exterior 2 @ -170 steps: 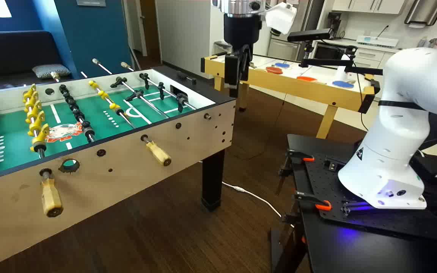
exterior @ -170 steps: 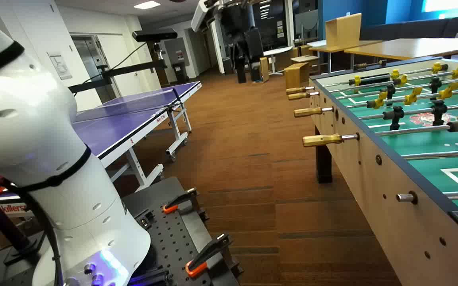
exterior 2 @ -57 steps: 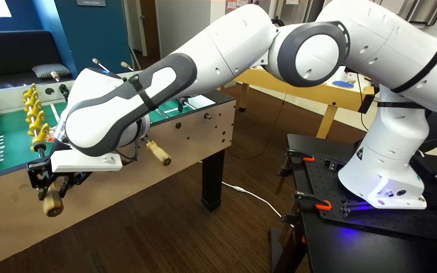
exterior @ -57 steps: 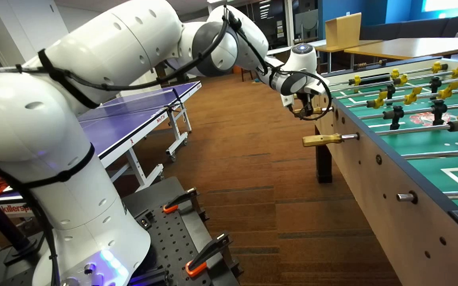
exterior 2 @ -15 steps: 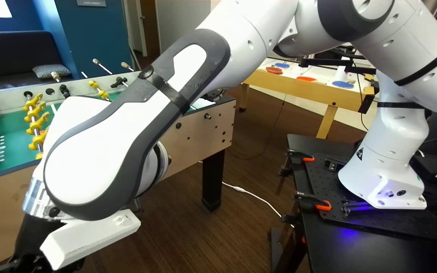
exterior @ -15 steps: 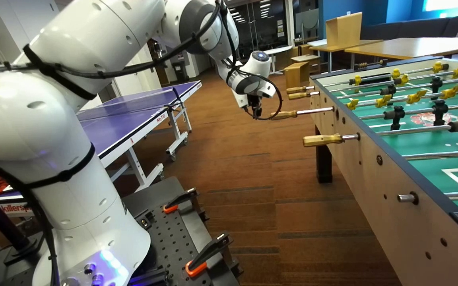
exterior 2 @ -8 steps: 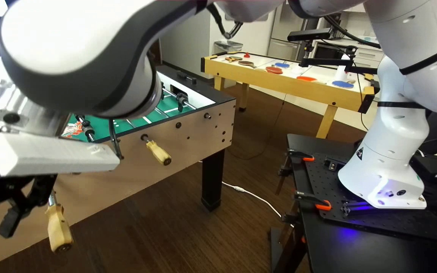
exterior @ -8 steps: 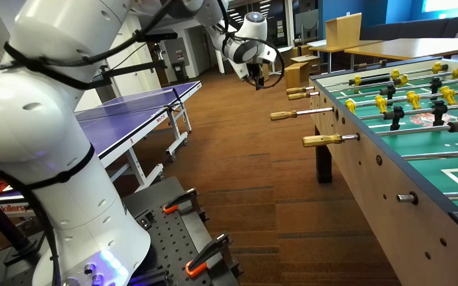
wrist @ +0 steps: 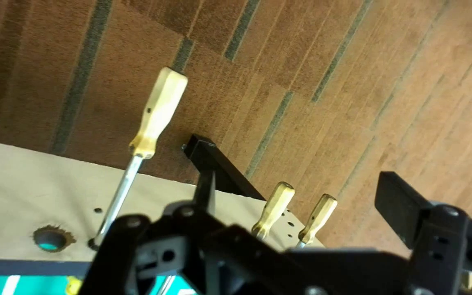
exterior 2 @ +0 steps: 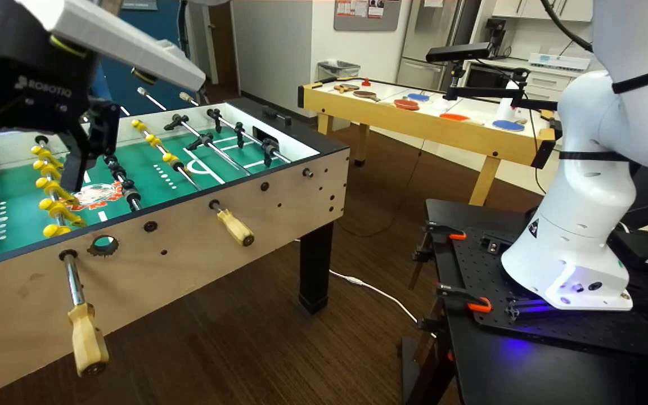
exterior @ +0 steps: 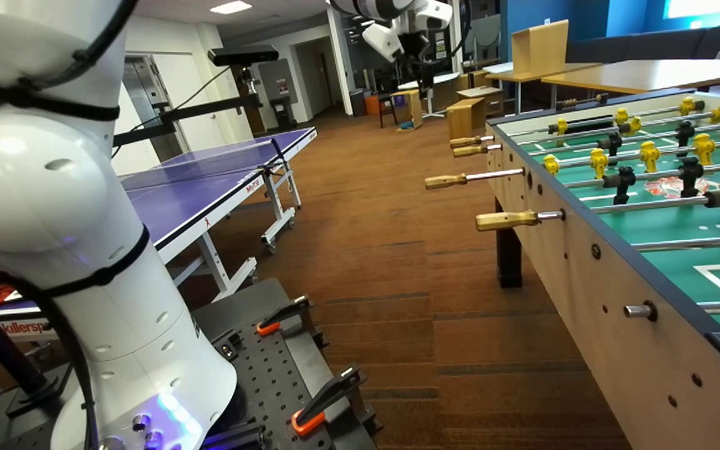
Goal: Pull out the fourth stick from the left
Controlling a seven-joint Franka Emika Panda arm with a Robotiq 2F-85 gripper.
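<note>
1. Foosball tabletop (exterior 2: 184,264) is running off-frame at nine o'clock in an exterior view.
2. Fourth stick (exterior 2: 85,329) is jutting out at eight.
3. Gripper (wrist: 298,182), fingers apart, is hiding tabletop edge at wrist-view six o'clock.

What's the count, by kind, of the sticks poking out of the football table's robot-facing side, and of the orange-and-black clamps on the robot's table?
Sticks with wooden handles: 4
Bare metal stick: 1
Orange-and-black clamps: 2
Total showing in an exterior view: 7
</note>
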